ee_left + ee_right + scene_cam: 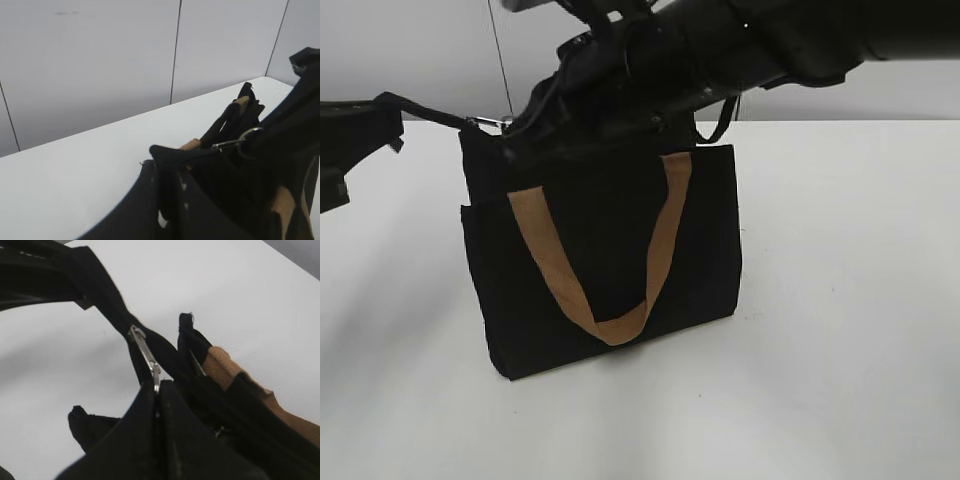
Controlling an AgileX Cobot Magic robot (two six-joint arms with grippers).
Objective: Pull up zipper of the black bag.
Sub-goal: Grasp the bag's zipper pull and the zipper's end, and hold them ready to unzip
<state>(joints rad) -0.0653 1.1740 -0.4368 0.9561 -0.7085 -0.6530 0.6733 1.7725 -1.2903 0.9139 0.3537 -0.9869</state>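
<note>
The black bag (600, 260) stands upright on the white desk (840, 300), its tan handle (620, 270) hanging down the front panel. The zipper (145, 357) runs along the bag's top edge, so its long axis lies left to right across the bag as the exterior view shows it. Its silver pull tab (146, 356) sits at the bag's left end, where a strip of black fabric stretches away from the bag's left corner towards the left gripper (360, 140).

The right gripper (157, 405) is the nearer one to the pull tab: it reaches in over the top of the bag, and in the right wrist view its jaws are closed almost together with the lower end of the tab pinched between them. The tab points away from the jaws, up towards the stretched strip.

The left gripper appears to be pulling that strip taut, with its jaws closed on it.
</note>
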